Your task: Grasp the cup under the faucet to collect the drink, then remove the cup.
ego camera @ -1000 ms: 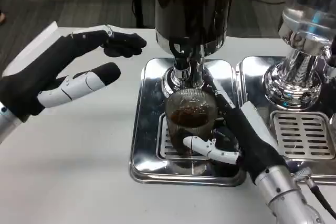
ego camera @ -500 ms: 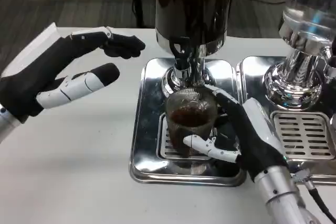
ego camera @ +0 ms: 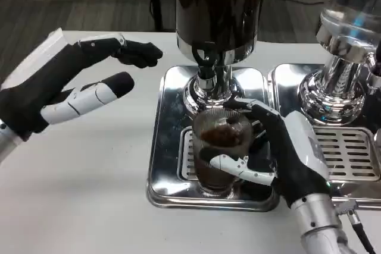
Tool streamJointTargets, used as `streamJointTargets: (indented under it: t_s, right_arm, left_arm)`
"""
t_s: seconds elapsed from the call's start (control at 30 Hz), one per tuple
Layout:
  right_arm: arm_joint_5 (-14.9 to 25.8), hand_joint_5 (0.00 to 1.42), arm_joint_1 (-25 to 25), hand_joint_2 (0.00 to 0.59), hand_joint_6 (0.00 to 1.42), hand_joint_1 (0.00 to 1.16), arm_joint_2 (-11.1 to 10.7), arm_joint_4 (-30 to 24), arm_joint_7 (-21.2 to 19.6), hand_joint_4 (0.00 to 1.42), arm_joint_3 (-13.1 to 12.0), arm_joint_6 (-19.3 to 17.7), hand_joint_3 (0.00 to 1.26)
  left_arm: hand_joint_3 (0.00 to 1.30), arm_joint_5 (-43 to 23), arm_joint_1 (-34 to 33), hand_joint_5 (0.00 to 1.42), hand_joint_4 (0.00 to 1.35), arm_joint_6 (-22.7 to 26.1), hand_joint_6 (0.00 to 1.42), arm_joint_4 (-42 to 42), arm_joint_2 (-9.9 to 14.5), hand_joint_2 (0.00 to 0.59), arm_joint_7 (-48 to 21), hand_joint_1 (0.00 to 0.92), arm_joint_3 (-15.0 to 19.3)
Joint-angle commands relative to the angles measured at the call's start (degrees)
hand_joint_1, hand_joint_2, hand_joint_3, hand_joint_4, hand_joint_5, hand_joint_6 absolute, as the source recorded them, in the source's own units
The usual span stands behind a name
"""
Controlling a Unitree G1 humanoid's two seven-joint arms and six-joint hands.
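Note:
A clear cup [ego camera: 219,147] with dark drink in it stands on the drip grate of the left steel tray [ego camera: 164,147], just in front of the faucet [ego camera: 205,60] of the dark drink dispenser [ego camera: 217,10]. My right hand [ego camera: 280,153] wraps the cup from its right side, thumb across the front and fingers behind the rim. My left hand [ego camera: 71,87] hovers open above the white table at the left, fingers spread and pointing toward the dispenser, holding nothing.
A second steel dispenser [ego camera: 345,46] stands at the right on its own tray with a drip grate [ego camera: 344,153]. The white table [ego camera: 89,194] stretches bare to the left and front. A cable [ego camera: 360,230] runs by my right wrist.
My right hand has closed more around the cup and drawn it slightly toward me and down in the picture, away from the faucet. The left hand stays almost still.

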Motion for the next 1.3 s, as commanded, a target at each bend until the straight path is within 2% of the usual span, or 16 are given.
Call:
streamJointTargets:
  t_s: [0.03, 0.47, 0.63, 0.83, 1.3]
  right_arm:
    - [-0.71, 0.73, 0.87, 0.191, 0.86, 0.68, 0.00, -0.43, -2.09, 0.56, 0.20, -1.88, 0.52]
    - [-3.57, 0.79, 2.65, 0.203, 0.96, 0.69, -0.25, -1.78, -8.38, 0.59, -0.35, -4.58, 0.55]
    - [-5.92, 0.81, 3.00, 0.208, 0.99, 0.70, -1.38, -3.85, -10.05, 0.61, -0.87, -4.53, 0.56]
    - [-6.72, 0.83, 3.79, 0.206, 1.02, 0.71, -2.17, -6.17, -10.67, 0.63, -2.03, -4.14, 0.58]
    - [-5.78, 0.84, 5.02, 0.209, 1.05, 0.71, -3.45, -10.14, -9.46, 0.64, -4.87, -4.07, 0.60]
  left_arm:
    - [0.40, 0.36, 0.29, 0.36, 0.39, -0.66, 0.26, 0.76, 0.57, 0.128, -0.72, 0.000, -0.31]
    - [0.39, 0.51, -0.05, 0.35, 0.39, -1.20, 0.26, 1.73, 0.24, 0.129, -0.69, 0.000, -0.77]
    - [0.39, 0.56, 0.02, 0.35, 0.39, -1.44, 0.26, 2.00, 0.16, 0.129, -0.76, 0.000, -1.03]
    - [0.39, 0.70, 0.11, 0.35, 0.38, -1.77, 0.26, 2.46, -0.05, 0.126, -0.87, 0.000, -1.57]
    - [0.39, 1.39, 0.95, 0.35, 0.38, -4.71, 0.26, 4.21, -0.87, 0.125, -1.78, 0.000, -4.57]
